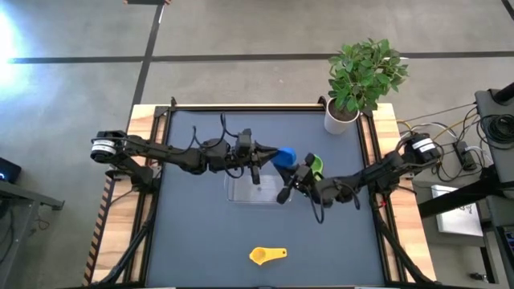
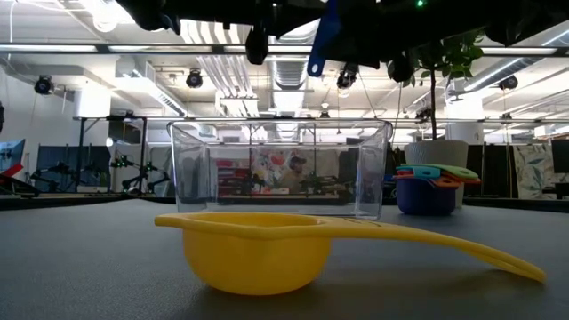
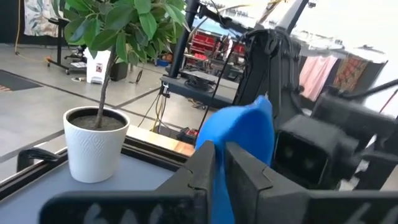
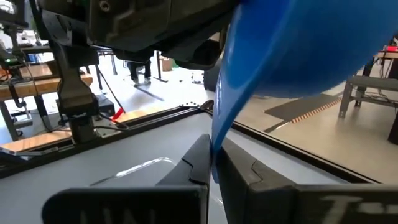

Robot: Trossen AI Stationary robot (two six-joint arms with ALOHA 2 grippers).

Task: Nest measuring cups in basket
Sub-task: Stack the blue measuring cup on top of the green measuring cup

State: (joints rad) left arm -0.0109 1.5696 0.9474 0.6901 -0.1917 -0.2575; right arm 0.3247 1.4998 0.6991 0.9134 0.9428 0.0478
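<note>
A blue measuring cup [image 1: 283, 156] hangs in the air above the clear basket's [image 1: 247, 189] far right corner, between my two grippers. My left gripper [image 1: 263, 153] comes at it from the left and my right gripper [image 1: 299, 172] from the right; both are shut on it. In the low view its handle [image 2: 324, 37] slants down at the top, above the basket [image 2: 280, 169]. A stack of nested cups with green on top [image 1: 315, 166] [image 2: 428, 185] stands on the mat right of the basket. A yellow cup [image 1: 267, 255] rests on its bowl near the front edge. My left gripper pinches the blue cup's near edge [image 3: 219, 177] between its two fingers, reaching level from the table's left. The bowl [image 3: 242, 134] rises beyond the fingertips, clear of the table. My right gripper pinches the narrow flat handle [image 4: 215, 149] between its two fingertips, coming from the table's right. The bowl [image 4: 292, 43] stands above the fingers, lifted clear.
A white pot with a green plant [image 1: 341, 116] stands at the table's far right corner. The yellow cup [image 2: 258, 253] lies close before the low camera. A raised rail [image 1: 241, 107] runs round the dark mat.
</note>
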